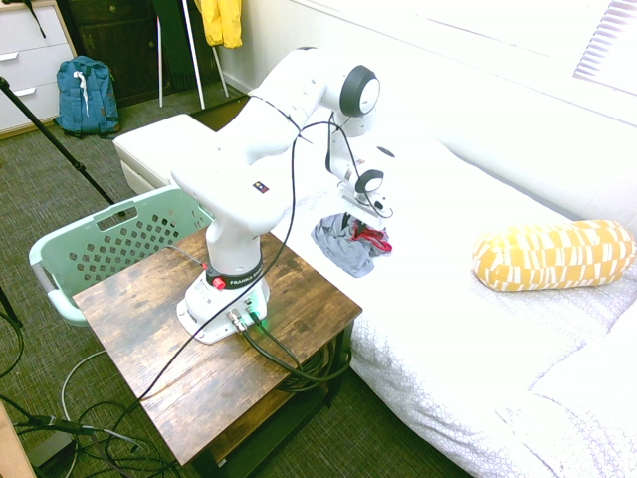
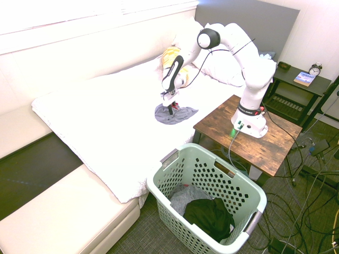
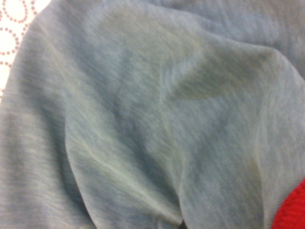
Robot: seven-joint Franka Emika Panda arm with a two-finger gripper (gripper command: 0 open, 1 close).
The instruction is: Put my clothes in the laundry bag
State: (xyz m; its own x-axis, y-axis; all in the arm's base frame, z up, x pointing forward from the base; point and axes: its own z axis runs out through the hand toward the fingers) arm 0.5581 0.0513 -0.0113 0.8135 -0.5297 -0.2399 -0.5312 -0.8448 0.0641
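- Grey-blue soft fabric garment with red trim point(image 2: 184, 114): rumpled on white-covered bed point(image 2: 106, 121), not yet in basket.
- Pale green perforated plastic basket point(image 2: 246, 198): grey and black clothes inside.
- White jointed arm point(image 2: 244, 50) bent over bed, pincer point(image 2: 172, 111) down at garment; grip: cannot tell.

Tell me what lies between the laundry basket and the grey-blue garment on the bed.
The wooden side table, bearing the robot arm's base, stands between laundry basket and garment, as the first exterior view shows.

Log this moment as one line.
claw: lowered onto grey-blue garment | garment: on bed | laundry basket: grey and black clothes inside
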